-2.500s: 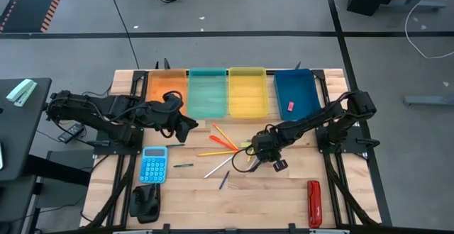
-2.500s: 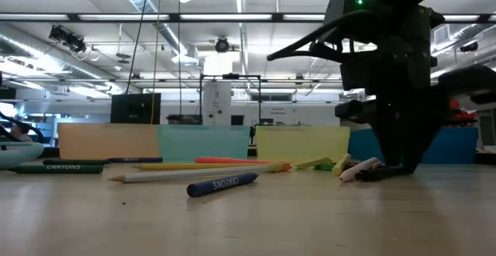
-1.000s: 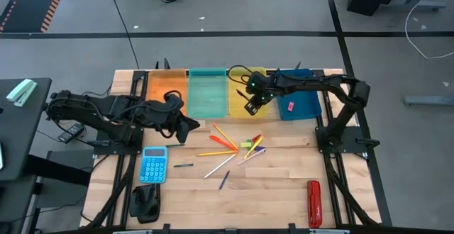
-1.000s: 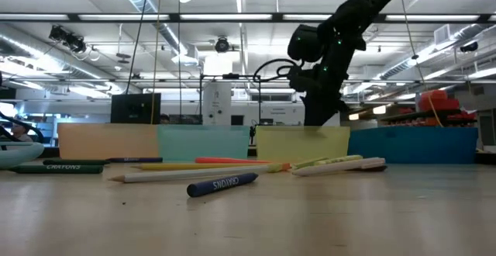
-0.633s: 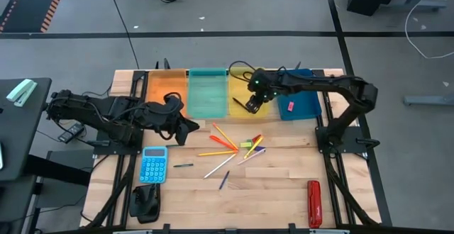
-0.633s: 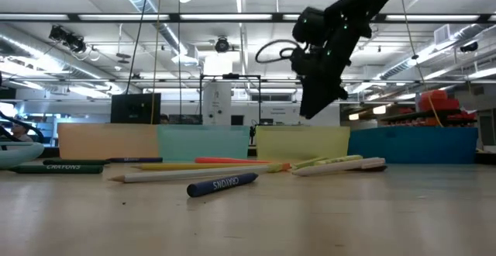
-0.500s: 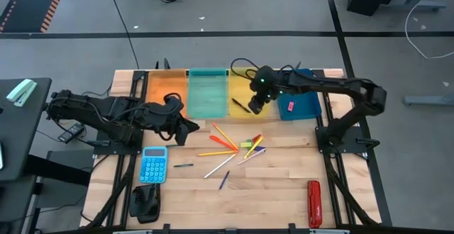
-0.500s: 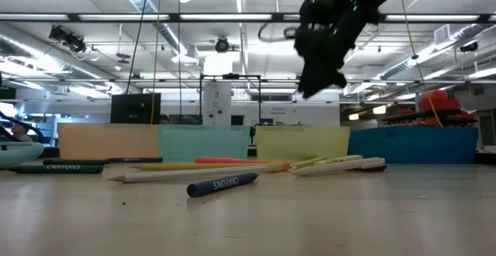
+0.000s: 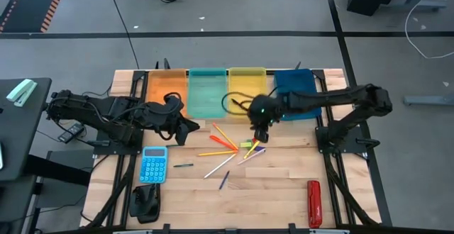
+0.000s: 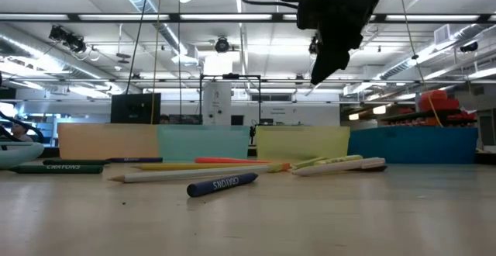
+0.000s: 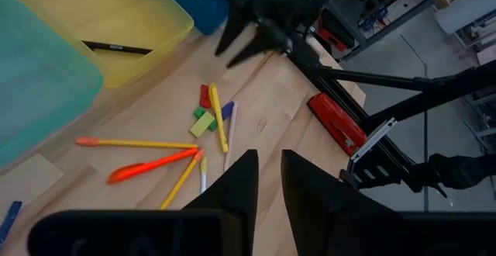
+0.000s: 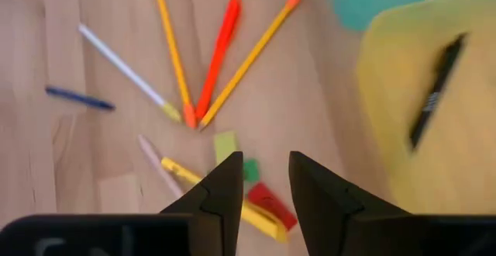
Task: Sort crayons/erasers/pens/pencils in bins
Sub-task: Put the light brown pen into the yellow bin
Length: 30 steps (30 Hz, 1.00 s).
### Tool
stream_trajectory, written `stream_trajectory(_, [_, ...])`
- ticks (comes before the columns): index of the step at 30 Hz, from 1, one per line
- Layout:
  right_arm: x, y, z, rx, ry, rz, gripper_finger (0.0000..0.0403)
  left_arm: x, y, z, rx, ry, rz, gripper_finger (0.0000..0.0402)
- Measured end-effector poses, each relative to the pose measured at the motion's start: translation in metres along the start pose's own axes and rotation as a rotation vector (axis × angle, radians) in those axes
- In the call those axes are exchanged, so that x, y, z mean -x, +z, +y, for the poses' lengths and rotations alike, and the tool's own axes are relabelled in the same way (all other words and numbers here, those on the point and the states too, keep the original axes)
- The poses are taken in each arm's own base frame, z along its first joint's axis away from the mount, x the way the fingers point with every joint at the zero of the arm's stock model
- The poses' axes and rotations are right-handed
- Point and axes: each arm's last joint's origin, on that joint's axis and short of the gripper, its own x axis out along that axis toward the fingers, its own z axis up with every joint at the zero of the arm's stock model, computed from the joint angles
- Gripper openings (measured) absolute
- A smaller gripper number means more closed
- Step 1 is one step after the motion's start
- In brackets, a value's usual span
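My right gripper [image 9: 261, 132] hangs open and empty above the scattered pile [image 9: 248, 146] of small erasers and short sticks. In its wrist view, the yellow-green eraser [image 12: 225, 146], green eraser [image 12: 250, 169] and red eraser [image 12: 267, 202] lie just ahead of the fingers. A red pen [image 12: 221, 50] and thin pencils [image 12: 252, 50] fan out beyond. One dark pen [image 12: 435, 93] lies flat in the yellow bin [image 9: 248, 85]. The low view shows this gripper [image 10: 319, 76] high over the table. My left gripper [image 9: 186, 125] waits near the orange bin [image 9: 164, 92], fingers a narrow gap apart.
The teal bin [image 9: 207, 92] and dark blue bin [image 9: 294, 92] complete the row along the far edge; a pink eraser [image 9: 291, 106] lies in the blue one. A light-blue calculator [image 9: 153, 164], a dark crayon [image 9: 183, 165], a blue crayon [image 10: 222, 184] and a red tool [image 9: 313, 202] lie nearer.
My right gripper rose out of the yellow bin, then swung toward the table's near edge until it stood over the pile of erasers and sticks. The dark pen stayed behind, lying in the yellow bin.
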Motion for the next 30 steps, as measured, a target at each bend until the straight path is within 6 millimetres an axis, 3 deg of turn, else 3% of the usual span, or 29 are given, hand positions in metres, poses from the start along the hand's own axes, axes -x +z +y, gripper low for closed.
stream_trajectory(8, [-0.036, -0.016, 0.037, 0.133, 0.037, 0.151, 0.0114, 0.000, 0.000, 0.000, -0.061, 0.001, 0.000, 0.0065])
stream_trajectory(21, [-0.090, -0.045, 0.070, 0.282, 0.048, 0.341, 0.0115, 0.000, -0.002, 0.001, -0.085, 0.008, 0.011, 0.0075])
stream_trajectory(30, [-0.096, -0.048, 0.072, 0.292, 0.021, 0.344, 0.0124, 0.001, -0.005, 0.002, -0.099, 0.028, 0.039, 0.0077])
